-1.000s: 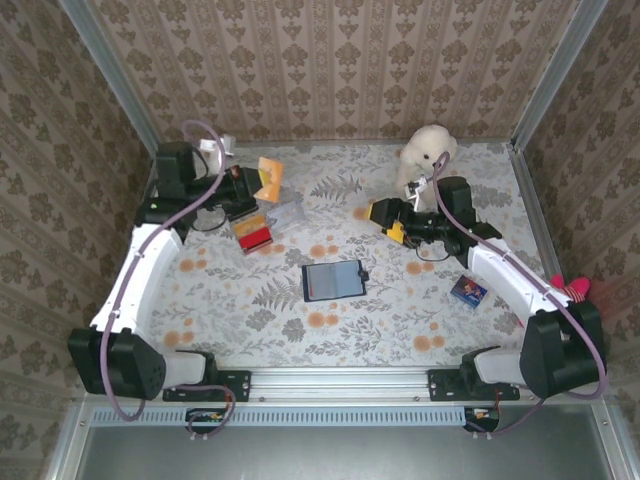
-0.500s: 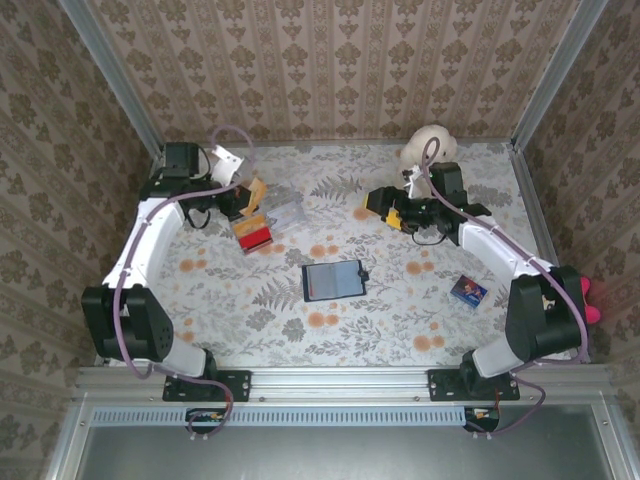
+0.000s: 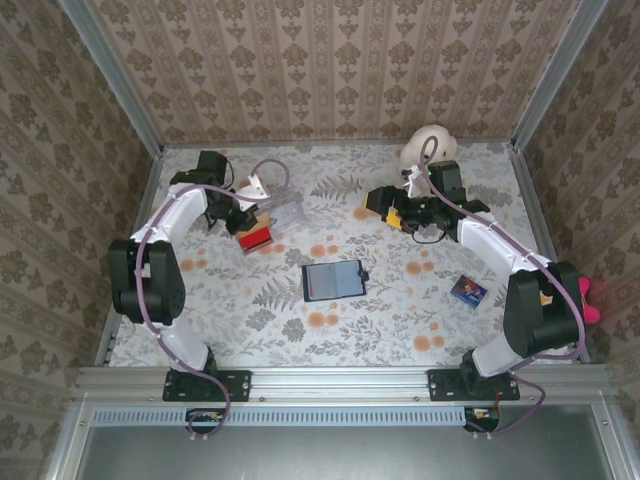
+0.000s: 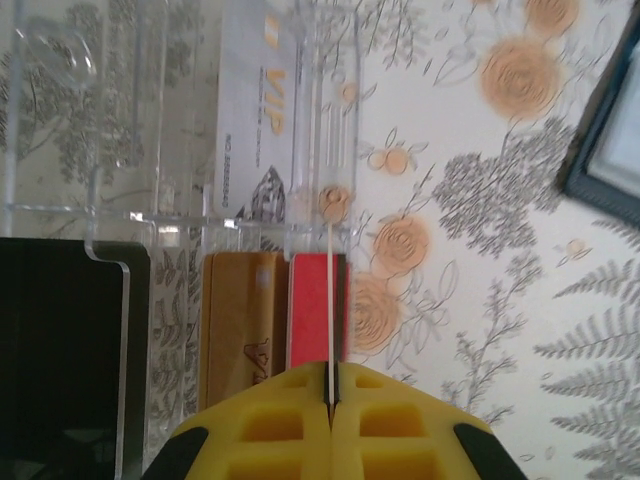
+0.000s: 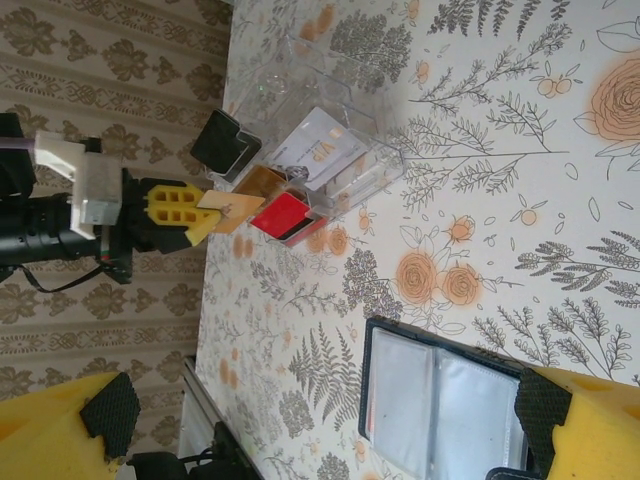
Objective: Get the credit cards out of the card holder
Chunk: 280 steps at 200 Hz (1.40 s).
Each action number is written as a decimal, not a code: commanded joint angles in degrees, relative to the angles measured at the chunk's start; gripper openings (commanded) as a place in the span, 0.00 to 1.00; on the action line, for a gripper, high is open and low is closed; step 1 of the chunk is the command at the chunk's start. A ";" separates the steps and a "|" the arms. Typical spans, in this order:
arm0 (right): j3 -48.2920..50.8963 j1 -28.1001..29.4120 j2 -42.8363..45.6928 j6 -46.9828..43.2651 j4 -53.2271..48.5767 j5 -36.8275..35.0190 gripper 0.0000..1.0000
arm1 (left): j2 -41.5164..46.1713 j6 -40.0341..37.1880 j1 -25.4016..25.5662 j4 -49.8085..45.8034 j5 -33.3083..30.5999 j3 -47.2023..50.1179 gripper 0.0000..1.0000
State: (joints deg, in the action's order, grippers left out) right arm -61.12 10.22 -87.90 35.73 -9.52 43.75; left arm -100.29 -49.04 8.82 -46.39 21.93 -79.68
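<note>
One card is in your left gripper (image 4: pixel 330 380): jaws pinched tight on an orange card (image 5: pixel 232 207), held edge-on just over the clear box (image 3: pixel 283 208) at far left, where a red card (image 5: pixel 282 212) and a black card (image 5: pixel 225 140) sit. Your right gripper (image 3: pixel 381 208) hangs wide apart and empty, far and right of centre. The holder (image 3: pixel 333 280) lies open mid-table, well apart from both.

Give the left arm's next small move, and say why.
Probably lower the left end effector slightly, easing the yellow-orange card it pinches edge-on down into the clear box. The card hangs over the box, beside the red card already sitting there.
</note>
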 commanded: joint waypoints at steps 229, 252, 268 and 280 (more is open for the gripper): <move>-2.77 -0.29 -3.17 2.73 0.86 2.35 1.00 | -5.98 -4.17 -1.57 6.20 -6.46 -0.07 0.23; -2.60 -0.33 -2.98 2.93 1.80 3.53 1.00 | -4.43 -3.40 -2.16 5.61 -4.94 -0.83 0.32; -2.62 -0.29 -2.90 2.95 1.95 3.71 1.00 | -2.57 -3.02 -2.73 5.60 -3.08 -0.98 0.34; -2.64 -0.29 -2.98 3.10 1.94 3.71 1.00 | -1.02 -2.33 -3.22 5.97 -1.57 -0.90 0.34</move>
State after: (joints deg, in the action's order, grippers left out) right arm -62.11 10.22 -90.76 37.93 -9.02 45.52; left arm -105.49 -52.62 6.98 -40.07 16.67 -79.42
